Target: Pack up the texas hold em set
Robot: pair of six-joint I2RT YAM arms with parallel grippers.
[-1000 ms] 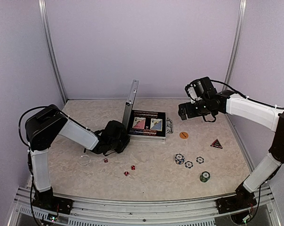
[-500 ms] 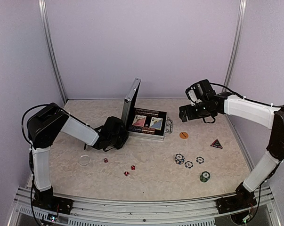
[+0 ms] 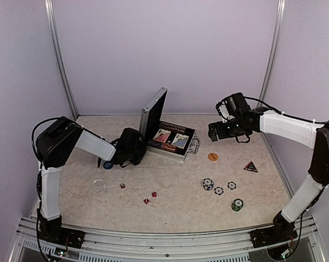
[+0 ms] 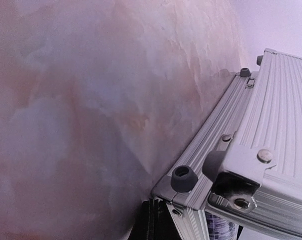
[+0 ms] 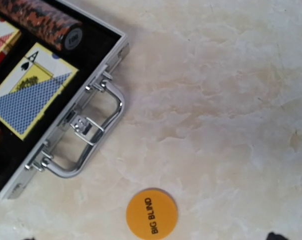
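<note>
The ribbed silver case (image 3: 181,153) lies open on the table, turned at an angle, with its lid (image 3: 153,112) standing up. Two card decks (image 3: 180,140) and a row of chips (image 5: 45,20) lie in its black lining. My left gripper (image 3: 141,155) is shut, its black fingers (image 4: 155,220) against the case's left front corner by a rubber foot (image 4: 184,178). My right gripper (image 3: 217,132) hovers open, right of the case handle (image 5: 93,137), above an orange "BIG BLIND" disc (image 5: 152,215). Loose striped chips (image 3: 208,184), a green chip stack (image 3: 237,204) and red dice (image 3: 154,194) lie in front.
A clear disc (image 3: 97,185) and a blue disc (image 3: 108,164) lie near my left arm. A dark triangular piece (image 3: 250,166) sits at the right. Purple walls close the back and both sides.
The left gripper has moved toward the back, turning the case clockwise and tilting its lid. The blue disc has come into view in front of it. The right arm has barely moved.
</note>
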